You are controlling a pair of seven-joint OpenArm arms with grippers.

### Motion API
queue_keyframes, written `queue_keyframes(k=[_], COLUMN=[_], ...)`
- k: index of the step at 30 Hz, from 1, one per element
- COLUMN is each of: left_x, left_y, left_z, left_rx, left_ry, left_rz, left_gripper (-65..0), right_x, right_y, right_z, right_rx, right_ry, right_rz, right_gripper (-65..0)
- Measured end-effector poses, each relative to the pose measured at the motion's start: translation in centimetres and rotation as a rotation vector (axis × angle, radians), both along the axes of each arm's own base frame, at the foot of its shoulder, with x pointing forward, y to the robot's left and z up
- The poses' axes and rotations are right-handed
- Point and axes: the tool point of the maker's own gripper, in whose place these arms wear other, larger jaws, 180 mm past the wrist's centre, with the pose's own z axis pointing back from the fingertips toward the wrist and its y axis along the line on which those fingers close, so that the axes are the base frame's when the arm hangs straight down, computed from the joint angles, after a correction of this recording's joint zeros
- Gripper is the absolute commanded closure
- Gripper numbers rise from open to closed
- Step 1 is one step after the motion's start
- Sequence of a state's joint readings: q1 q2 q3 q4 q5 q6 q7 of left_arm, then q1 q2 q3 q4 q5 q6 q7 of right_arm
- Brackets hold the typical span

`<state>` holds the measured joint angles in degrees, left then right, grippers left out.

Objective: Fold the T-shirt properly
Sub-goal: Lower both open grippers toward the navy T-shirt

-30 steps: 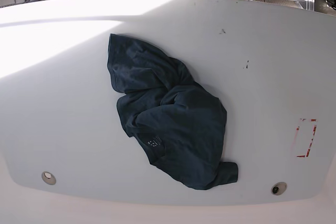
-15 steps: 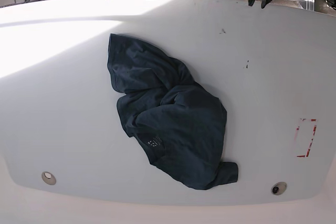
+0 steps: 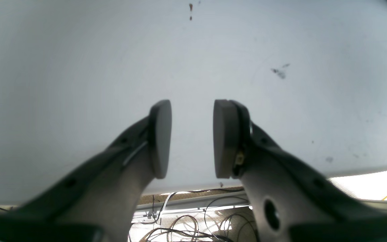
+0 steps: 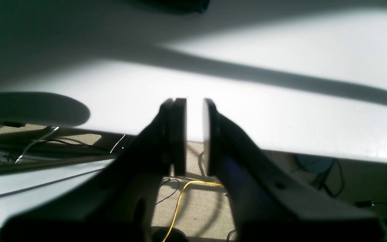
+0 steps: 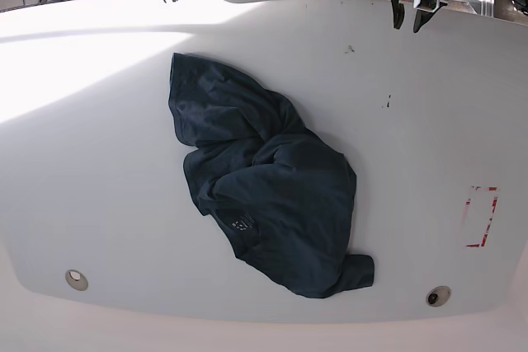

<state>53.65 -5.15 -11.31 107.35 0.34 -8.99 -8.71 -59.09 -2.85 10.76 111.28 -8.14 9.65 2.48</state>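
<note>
The T-shirt (image 5: 268, 183), a dark navy-blue soft cloth garment, is lying crumpled near the middle of the white round-edged table (image 5: 99, 162), its small pale neck label (image 5: 242, 222) showing toward the near edge. I am seeing the left gripper (image 3: 192, 138) hanging over the far rim with its grey pads parted and nothing between them. The right gripper (image 4: 194, 136) is sitting over the far edge too, jaws nearly together with a narrow gap, apparently empty, though the shadow makes that hard to judge. Both are well apart from the shirt.

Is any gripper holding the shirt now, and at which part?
Nothing is held. The left gripper and right gripper are empty; the shirt lies crumpled, untouched.
</note>
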Motion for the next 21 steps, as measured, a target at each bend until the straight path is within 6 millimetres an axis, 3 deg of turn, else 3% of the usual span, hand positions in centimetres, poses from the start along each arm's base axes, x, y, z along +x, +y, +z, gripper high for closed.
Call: queue_keyframes(k=[2, 8, 14, 21], left_x=[0.1, 0.1, 1.3, 2.1], left_y=[0.0, -0.1, -0.1, -0.2], left_z=[0.0, 0.0, 0.5, 0.9], left_rx=[-0.001, -0.004, -0.005, -0.007], left_ry=[-0.002, -0.004, -0.040, -0.067], left_rz=[0.001, 0.006, 0.006, 0.003], left_gripper=[-19.3, -19.9, -22.1, -23.3], right_x=[0.1, 0.8, 2.2, 3.7], right_y=[0.0, 0.0, 0.2, 0.4], right_z=[0.0, -0.2, 0.1, 0.4], right_rx=[0.001, -0.002, 0.003, 0.015], right_ry=[-0.002, 0.000, -0.036, -0.056], right_rz=[-0.001, -0.003, -0.001, 0.001], right_gripper=[-17.3, -28.1, -38.7, -41.2])
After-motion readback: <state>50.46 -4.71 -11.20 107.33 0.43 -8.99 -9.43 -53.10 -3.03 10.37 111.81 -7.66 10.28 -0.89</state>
